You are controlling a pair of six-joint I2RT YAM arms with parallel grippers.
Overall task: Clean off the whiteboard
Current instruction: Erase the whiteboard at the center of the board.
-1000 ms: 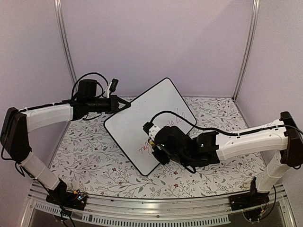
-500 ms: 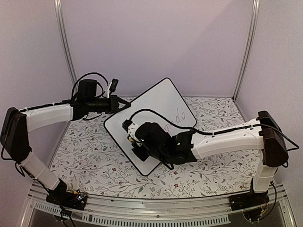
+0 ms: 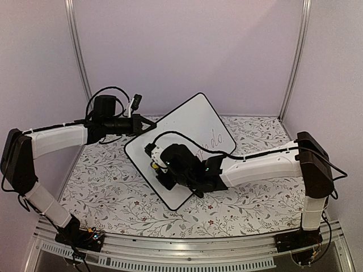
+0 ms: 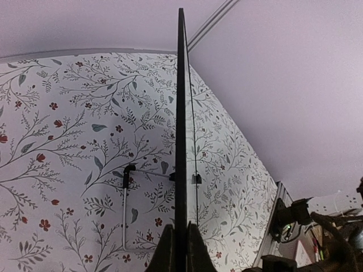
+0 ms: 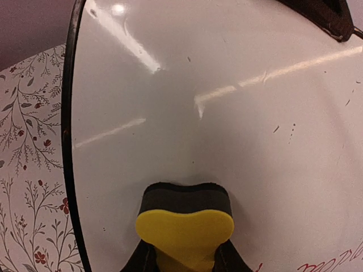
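The whiteboard (image 3: 181, 144) stands tilted on the floral table, white with a thin black frame. Faint writing (image 3: 212, 139) remains near its right side. My left gripper (image 3: 148, 126) is shut on the board's upper left edge; the left wrist view shows the board edge-on (image 4: 181, 113) between my closed fingers (image 4: 165, 249). My right gripper (image 3: 160, 173) is shut on a yellow eraser with a black felt pad (image 5: 185, 218), pressed against the board face (image 5: 227, 113) near its lower left edge. Red writing (image 5: 332, 263) shows at the lower right of that view.
The board's wire stand (image 4: 126, 192) rests on the floral tablecloth (image 3: 102, 187) behind it. Purple walls close in the back and sides. An aluminium rail (image 3: 187, 252) runs along the near edge.
My right gripper has swept left across the board's lower part with the eraser, and some red writing is still on the board. The left arm and board have not moved.
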